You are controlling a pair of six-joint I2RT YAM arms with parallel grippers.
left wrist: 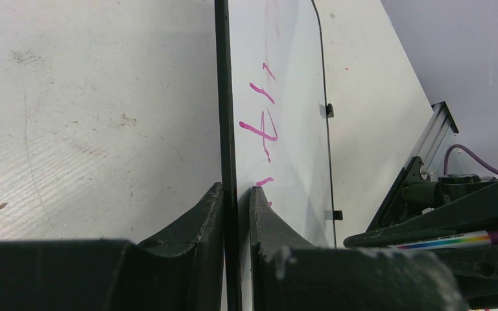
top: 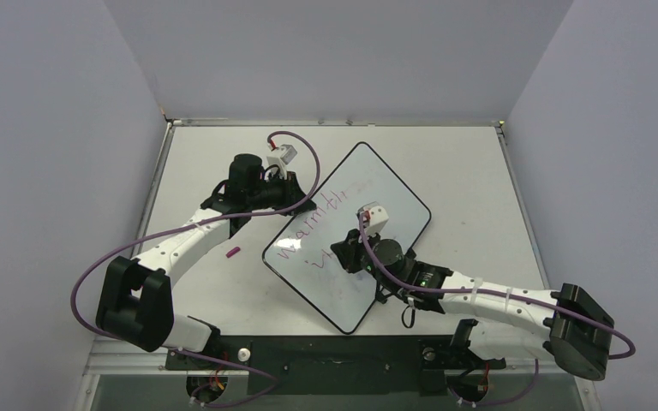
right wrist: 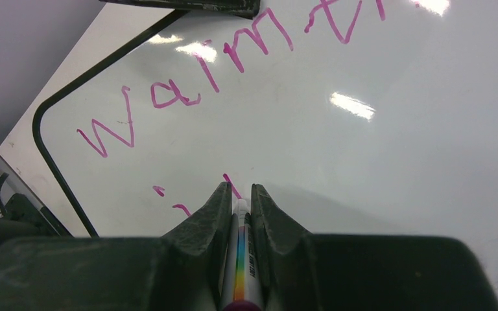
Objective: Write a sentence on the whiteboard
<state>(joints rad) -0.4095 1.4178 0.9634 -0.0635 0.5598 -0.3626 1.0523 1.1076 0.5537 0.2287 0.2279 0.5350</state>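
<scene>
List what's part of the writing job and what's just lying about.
Job: whiteboard, pink writing, marker in the right hand, left hand gripping the board's edge.
Lying about: small pink piece on the table, perhaps a cap.

sentence (right wrist: 205, 74) 2nd line mostly behind right pincer (right wrist: 240, 191), 1st line cut off

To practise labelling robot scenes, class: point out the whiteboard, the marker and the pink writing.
whiteboard (top: 381, 181), top external view, bare white surface near its far corner.
marker (right wrist: 237, 236), right wrist view, white barrel just behind its tip.
pink writing (right wrist: 172, 97), right wrist view, the letter a in the top line.
</scene>
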